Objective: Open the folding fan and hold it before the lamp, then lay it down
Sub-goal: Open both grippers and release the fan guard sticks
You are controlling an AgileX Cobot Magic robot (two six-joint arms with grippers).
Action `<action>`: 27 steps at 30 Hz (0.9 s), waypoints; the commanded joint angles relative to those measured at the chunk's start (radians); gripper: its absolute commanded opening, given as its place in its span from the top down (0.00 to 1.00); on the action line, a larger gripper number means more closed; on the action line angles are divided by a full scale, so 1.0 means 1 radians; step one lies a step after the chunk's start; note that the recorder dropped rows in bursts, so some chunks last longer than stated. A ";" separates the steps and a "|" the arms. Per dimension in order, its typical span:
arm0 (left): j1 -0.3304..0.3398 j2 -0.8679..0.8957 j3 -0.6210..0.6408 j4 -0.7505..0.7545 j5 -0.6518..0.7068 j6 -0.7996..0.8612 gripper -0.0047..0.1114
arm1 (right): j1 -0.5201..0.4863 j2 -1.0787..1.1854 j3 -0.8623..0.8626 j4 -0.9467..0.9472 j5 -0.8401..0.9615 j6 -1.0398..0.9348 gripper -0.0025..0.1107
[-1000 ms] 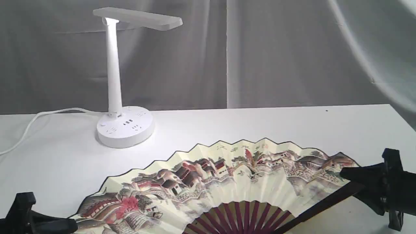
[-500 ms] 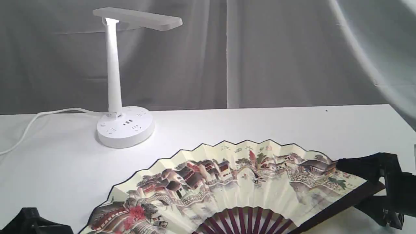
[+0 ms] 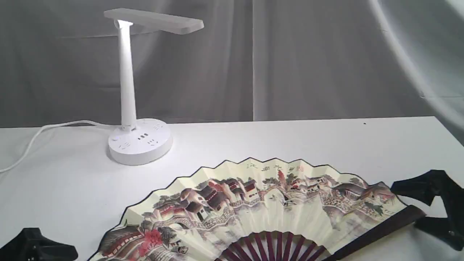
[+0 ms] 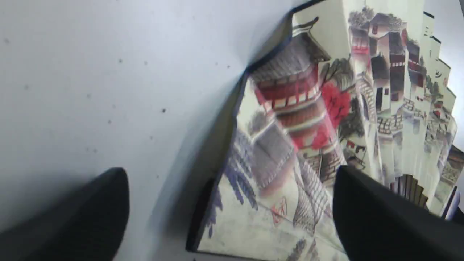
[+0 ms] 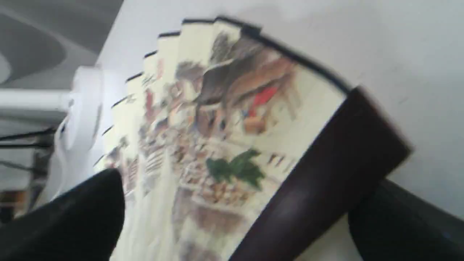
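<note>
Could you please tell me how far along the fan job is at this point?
Done: the folding fan is spread fully open and lies on the white table, nearer the camera than the lamp. In hand: the left claw and right claw are both open, one at each end of the fan, gripping nothing. Left: seemingly only drawing the arms clear. Whether it was shown before the lamp cannot be told.

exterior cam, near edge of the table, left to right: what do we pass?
left gripper → folding fan → right gripper. The lamp is left out: it stands farther back, within the fan's left-to-right span, so its place in the order is unclear.
</note>
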 commanded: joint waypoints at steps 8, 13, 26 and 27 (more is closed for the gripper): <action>-0.003 -0.130 -0.090 -0.001 -0.047 0.088 0.30 | -0.019 -0.206 -0.028 0.046 -0.422 -0.162 0.24; -0.003 -0.160 -0.137 -0.001 -0.033 0.197 0.30 | 0.016 -0.290 -0.050 0.046 -0.434 -0.285 0.28; -0.003 -0.160 -0.201 -0.001 0.058 0.223 0.34 | 0.353 -0.320 -0.222 0.046 -0.820 -0.560 0.71; -0.003 -0.160 -0.201 -0.001 0.058 0.228 0.35 | 0.373 -0.320 -0.236 0.046 -0.850 -0.583 0.74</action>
